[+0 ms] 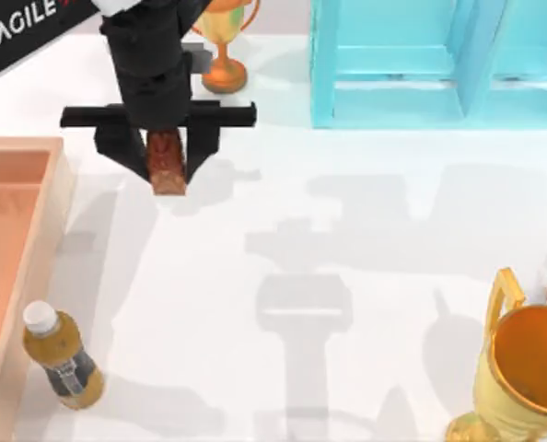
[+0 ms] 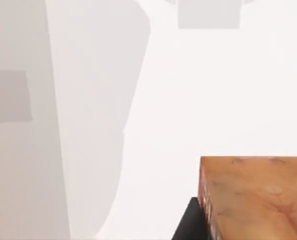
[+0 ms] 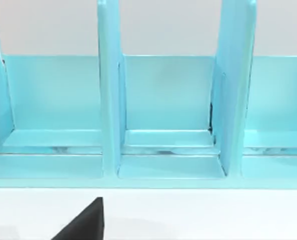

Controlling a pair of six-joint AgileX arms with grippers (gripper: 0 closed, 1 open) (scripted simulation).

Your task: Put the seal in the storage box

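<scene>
Top view: left claw [image 1: 167, 152] up near the far-left part of the white worktop [image 1: 347, 276], fingers clamped on the seal [image 1: 166, 162], a mottled reddish-brown block hanging between them with its paler tan base lowest in the picture. Held to the right of the storage box [image 1: 60, 198], apart from its pale wooden wall; not over the orange-brown inside. Amber bottle [image 1: 62, 357] with a white cap standing just beside the box's right wall, nearer the front edge. Small orange trophy [image 1: 224, 55] behind the claw at the back. Light blue shelf cabinet [image 1: 421, 64] along the back right. Large gold trophy [image 1: 522, 378] at the front right corner.

Left wrist view: seal [image 2: 256, 197] close up, marbled orange-brown face, with a dark finger [image 2: 191, 222] pressed against its side; plain worktop [image 2: 213, 90] and soft shadows beyond.

Right wrist view: shelf cabinet [image 3: 163, 115] straight ahead, upright dividers splitting it into compartments; one black finger tip [image 3: 86, 222] of the right claw at the edge, cannot tell whether open or closed.
</scene>
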